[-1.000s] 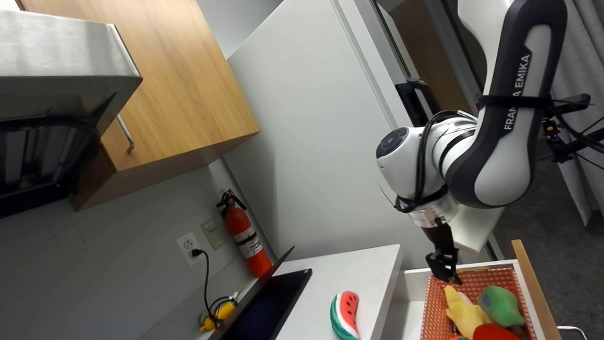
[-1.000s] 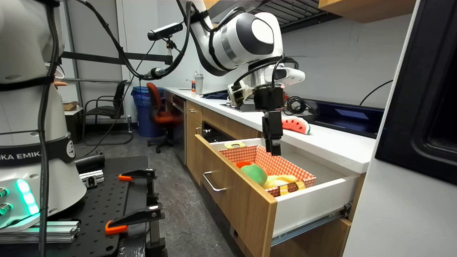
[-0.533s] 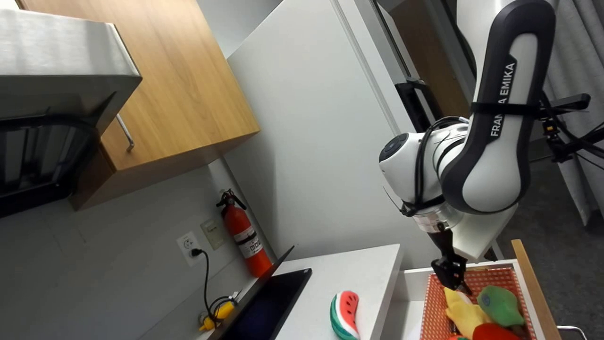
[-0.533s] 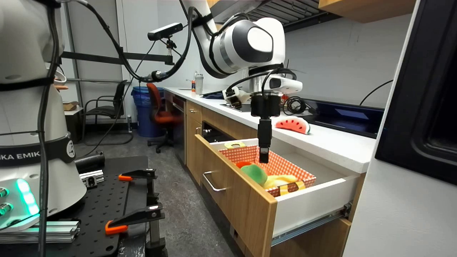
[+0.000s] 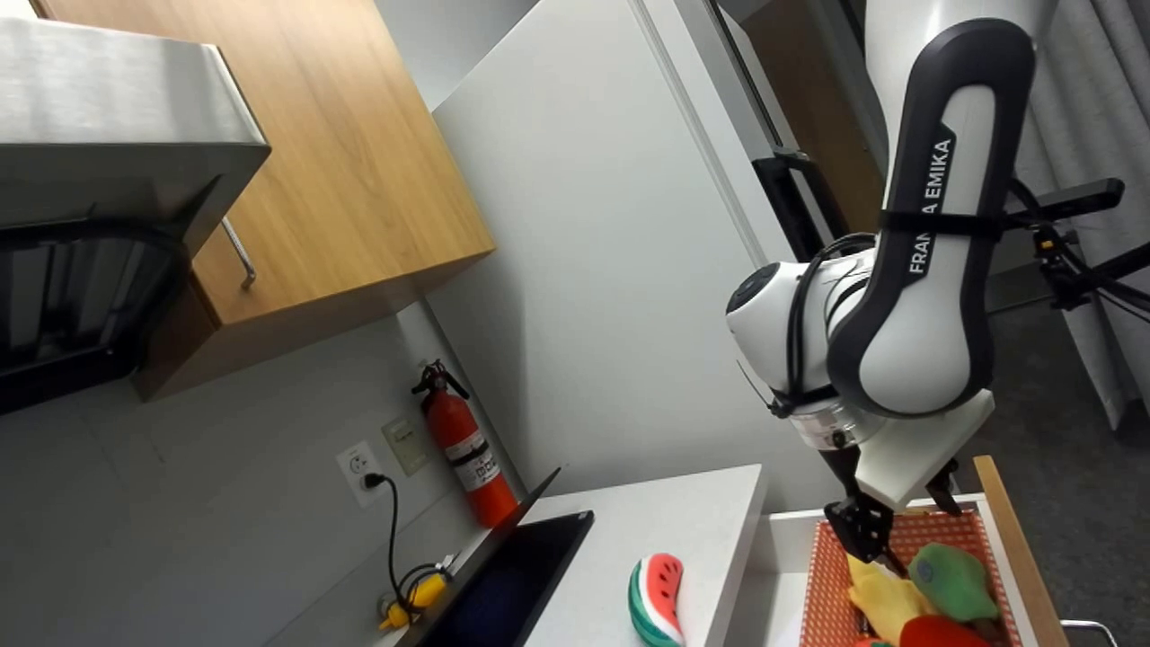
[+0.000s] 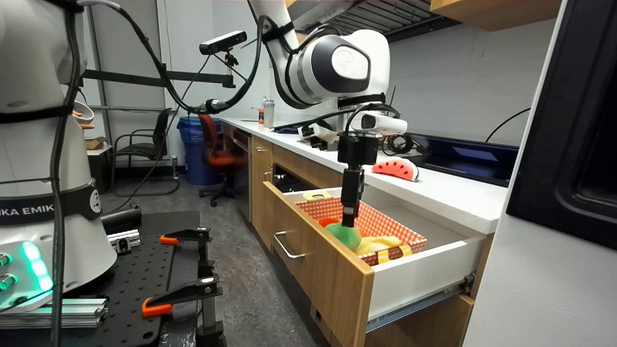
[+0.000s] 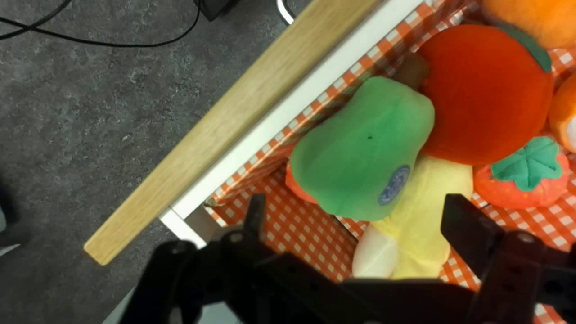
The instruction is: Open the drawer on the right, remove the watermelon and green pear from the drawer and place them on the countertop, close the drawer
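Wrist view: nearest the camera we see the black gripper (image 7: 355,209) over the drawer (image 7: 227,121), with its two fingers (image 7: 468,229) spread wide apart. Below them, inside the drawer and close to its wooden front, lies the green pear (image 7: 360,148); whether a fingertip touches any of the contents we cannot tell. In the same drawer we find the yellow fruit (image 7: 423,229), partly hidden by the green pear, and the large red fruit (image 7: 486,94). All three lie in the red-and-white checked basket (image 7: 308,229), which rests in the drawer just behind that front. Outside the drawer, past the front, we see grey floor (image 7: 112,126) and a black cable (image 7: 121,45).

In both exterior views we find the drawer pulled out and the white arm (image 6: 347,62) bent over it, wrist pointing down. Above the drawer's back part runs the white countertop (image 6: 448,193); on it, clear of the drawer, lies the watermelon (image 6: 396,168), its seeded red flesh in view. Farther from the drawer, on the same countertop, we note a dark panel (image 6: 482,159). In an exterior view we find a red fire extinguisher (image 5: 465,449) across the countertop from the drawer. Farthest from the drawer, in an exterior view, we make out an orange chair (image 6: 210,137) and a blue bin (image 6: 193,156).
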Action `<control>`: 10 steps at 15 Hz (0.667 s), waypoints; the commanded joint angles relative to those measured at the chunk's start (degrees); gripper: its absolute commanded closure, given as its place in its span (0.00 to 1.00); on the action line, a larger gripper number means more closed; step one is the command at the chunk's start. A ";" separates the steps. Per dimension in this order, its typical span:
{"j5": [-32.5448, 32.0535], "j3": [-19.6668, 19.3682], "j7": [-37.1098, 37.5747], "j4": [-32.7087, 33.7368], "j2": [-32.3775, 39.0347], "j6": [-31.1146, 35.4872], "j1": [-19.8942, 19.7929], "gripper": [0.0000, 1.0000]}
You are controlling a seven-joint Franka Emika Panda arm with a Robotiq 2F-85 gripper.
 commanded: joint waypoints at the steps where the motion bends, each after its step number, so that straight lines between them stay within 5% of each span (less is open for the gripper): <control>1: 3.62 -0.15 -1.86 1.70 1.60 -0.05 -0.51 0.19; 5: 5.34 -0.43 -2.07 2.82 2.93 -0.38 -0.60 0.39; 10: 6.87 -0.94 -2.27 4.59 4.59 -0.74 -0.92 0.86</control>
